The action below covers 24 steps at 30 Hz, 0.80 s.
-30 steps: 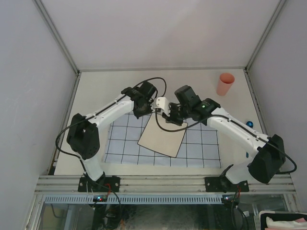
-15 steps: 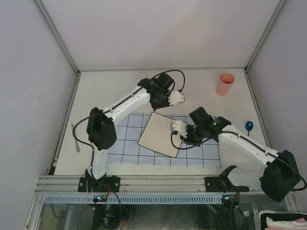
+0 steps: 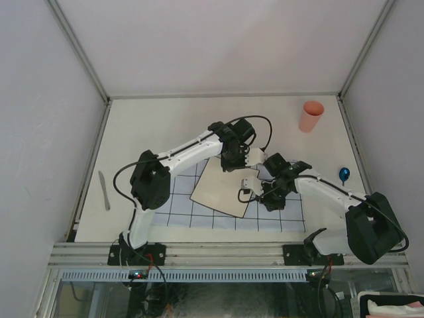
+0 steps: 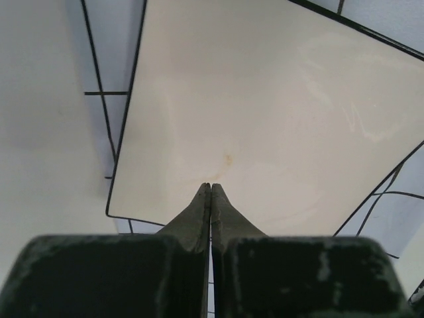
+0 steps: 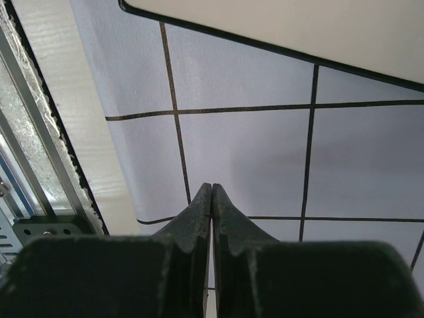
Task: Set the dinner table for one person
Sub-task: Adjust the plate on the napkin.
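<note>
The dinner table [image 3: 159, 126] is off-white. On it lies a light-blue grid cloth [image 3: 172, 199] with a cream square plate [image 3: 222, 189] on top. My left gripper [image 3: 233, 165] is shut and empty, hovering over the plate's far part; in the left wrist view its tips [image 4: 211, 186] sit above the plate [image 4: 265, 99]. My right gripper [image 3: 250, 197] is shut and empty at the plate's right corner; in the right wrist view it [image 5: 212, 185] is over the cloth [image 5: 245, 152], with the plate's edge [image 5: 298, 26] beyond.
A pink cup [image 3: 311, 116] stands at the back right. A blue spoon [image 3: 344, 174] lies at the right edge. A grey knife [image 3: 104, 190] lies at the left edge. Metal rails [image 3: 199, 253] border the near side; pale walls surround the table.
My left gripper swung right behind the cloth, then came back over the plate. My right gripper drew back from the plate's far corner toward the near right. Both stayed shut.
</note>
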Each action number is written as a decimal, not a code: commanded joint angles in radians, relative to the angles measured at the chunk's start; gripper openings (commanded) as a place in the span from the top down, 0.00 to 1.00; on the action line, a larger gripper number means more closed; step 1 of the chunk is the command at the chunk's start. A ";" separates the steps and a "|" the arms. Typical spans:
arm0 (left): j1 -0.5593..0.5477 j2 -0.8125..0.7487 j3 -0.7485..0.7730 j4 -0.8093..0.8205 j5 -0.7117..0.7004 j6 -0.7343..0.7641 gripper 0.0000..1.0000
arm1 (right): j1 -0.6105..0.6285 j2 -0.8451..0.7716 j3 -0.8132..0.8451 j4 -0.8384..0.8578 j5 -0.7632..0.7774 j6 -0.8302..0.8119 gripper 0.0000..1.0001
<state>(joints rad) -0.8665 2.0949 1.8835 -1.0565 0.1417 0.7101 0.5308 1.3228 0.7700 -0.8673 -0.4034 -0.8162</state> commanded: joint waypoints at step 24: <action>0.300 -0.290 -0.347 0.198 -0.044 -0.052 1.00 | -0.098 0.095 -0.117 0.172 -0.021 -0.086 1.00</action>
<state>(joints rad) -0.5560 1.9148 1.5940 -0.8906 0.1215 0.6632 0.4438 1.3643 0.6594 -0.7883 -0.4332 -0.8684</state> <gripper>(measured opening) 0.003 0.000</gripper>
